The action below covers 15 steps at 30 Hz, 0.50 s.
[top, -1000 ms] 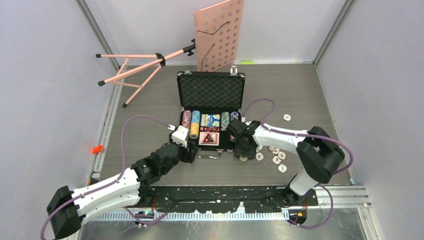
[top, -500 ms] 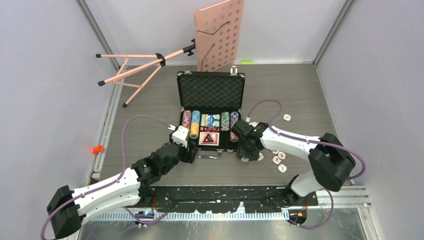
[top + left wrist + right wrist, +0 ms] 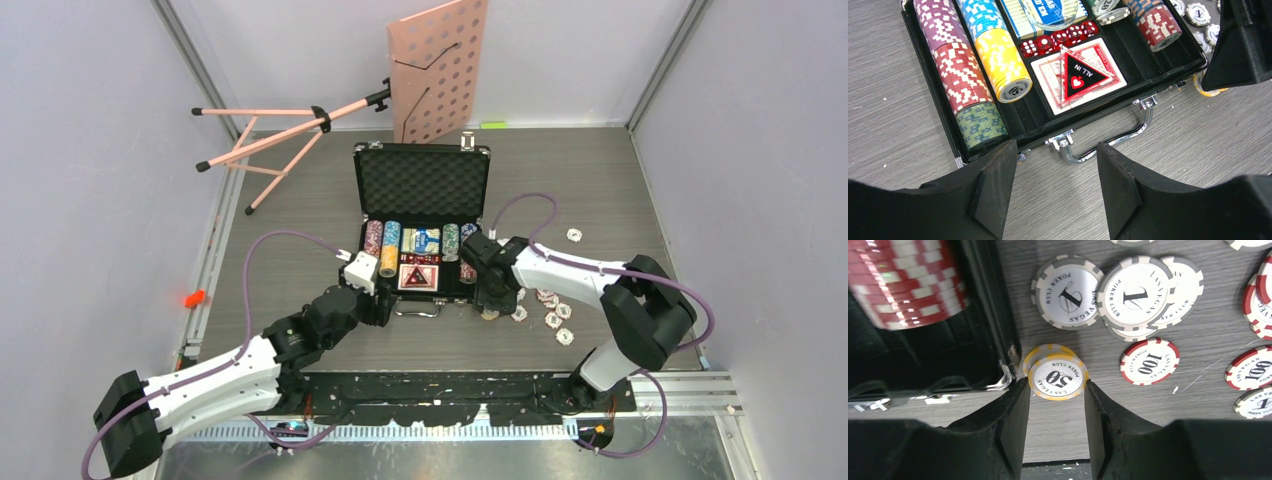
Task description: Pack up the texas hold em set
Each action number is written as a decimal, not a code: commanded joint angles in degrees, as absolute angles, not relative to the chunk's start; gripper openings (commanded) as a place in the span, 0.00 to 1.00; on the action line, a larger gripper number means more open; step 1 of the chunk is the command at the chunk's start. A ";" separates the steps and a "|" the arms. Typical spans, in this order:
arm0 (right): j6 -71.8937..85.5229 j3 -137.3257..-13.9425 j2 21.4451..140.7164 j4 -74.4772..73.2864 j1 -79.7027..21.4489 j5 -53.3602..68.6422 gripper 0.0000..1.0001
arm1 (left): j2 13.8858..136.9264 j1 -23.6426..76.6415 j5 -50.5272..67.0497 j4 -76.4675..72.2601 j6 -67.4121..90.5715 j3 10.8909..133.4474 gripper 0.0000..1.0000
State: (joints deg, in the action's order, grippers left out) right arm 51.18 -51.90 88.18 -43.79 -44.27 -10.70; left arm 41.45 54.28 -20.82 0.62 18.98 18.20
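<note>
Right pincer (image 3: 1055, 385) pinching the yellow 50 chips (image 3: 1058, 376), a slightly offset pair, low on the tabletop (image 3: 1213, 305) just beside the front right corner of the case (image 3: 923, 360). Over the last second its elbow swung out and back, while wrist and jaw gap held. We read this as a settled grip, lift not yet begun.

Left pincer (image 3: 1055, 147) spread, empty, hovering over the case handle (image 3: 1108, 145), unmoved.

The right wrist view best shows the second yellow chip underneath, plus loose white chips (image 3: 1068, 292) and red 100 chips (image 3: 1149, 361) waiting. Left wrist view best shows the tray's chip rows (image 3: 963, 75), red dice (image 3: 1058, 40) and cards (image 3: 1045, 80). Top view shows the lid (image 3: 420, 180) up.
</note>
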 commanded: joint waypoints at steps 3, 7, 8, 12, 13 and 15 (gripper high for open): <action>49.58 -53.58 91.03 -42.59 -43.83 -12.77 0.32 | 41.07 54.40 -20.99 -2.20 18.19 18.28 0.62; 49.24 -53.36 91.80 -41.48 -43.68 -12.28 0.39 | 41.26 54.40 -20.79 -2.37 18.19 18.28 0.62; 49.22 -53.35 92.01 -41.30 -43.62 -12.16 0.42 | 41.37 54.40 -20.75 -2.49 18.19 18.28 0.62; 49.01 -53.26 91.68 -40.72 -43.68 -11.49 0.46 | 41.89 54.40 -20.57 -2.55 18.19 18.45 0.62; 48.86 -53.15 91.41 -40.68 -43.68 -11.48 0.46 | 41.94 54.40 -20.57 -2.55 18.19 18.46 0.62; 48.25 -52.80 89.73 -40.09 -43.63 -11.27 0.46 | 41.97 54.40 -20.57 -2.55 18.19 18.54 0.63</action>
